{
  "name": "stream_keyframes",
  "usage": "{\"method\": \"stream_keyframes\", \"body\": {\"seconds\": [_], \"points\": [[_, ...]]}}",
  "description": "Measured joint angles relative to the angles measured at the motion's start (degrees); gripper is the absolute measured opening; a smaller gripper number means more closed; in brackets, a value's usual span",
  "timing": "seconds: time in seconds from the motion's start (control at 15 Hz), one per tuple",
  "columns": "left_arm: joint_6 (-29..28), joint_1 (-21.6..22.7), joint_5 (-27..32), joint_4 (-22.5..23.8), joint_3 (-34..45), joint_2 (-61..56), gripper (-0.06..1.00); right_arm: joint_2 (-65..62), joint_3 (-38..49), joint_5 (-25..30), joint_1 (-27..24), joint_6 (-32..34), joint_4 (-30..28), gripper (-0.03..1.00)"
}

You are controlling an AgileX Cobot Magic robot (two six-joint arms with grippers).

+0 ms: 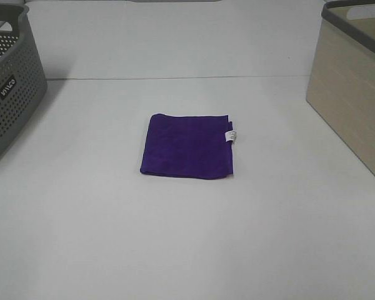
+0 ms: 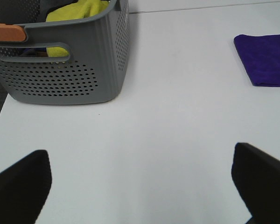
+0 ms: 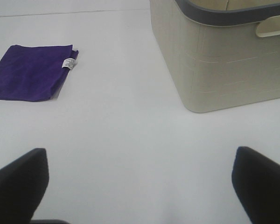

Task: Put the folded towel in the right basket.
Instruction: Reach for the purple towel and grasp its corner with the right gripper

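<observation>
Right gripper gapes, folded towel well apart from it.

Matte black, blunt-tipped fingers on left pincer and right pincer alike

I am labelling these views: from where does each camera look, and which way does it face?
High camera: above the table, looking down on the towel between grey basket and beige basket; no arm shows.
Left wrist: low, facing the grey basket; the open left claw shows.
Right wrist: low, facing the beige basket; the open right claw shows.
All three share the towel.
</observation>
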Motion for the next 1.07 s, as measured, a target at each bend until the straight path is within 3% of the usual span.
{"method": "stream_keyframes", "body": {"seconds": [1.07], "points": [[0.0, -0.1, 0.0, -0.3, 0.0, 0.0, 0.99, 0.0, 0.0, 0.0, 0.0, -0.5, -0.1, 0.97]]}}
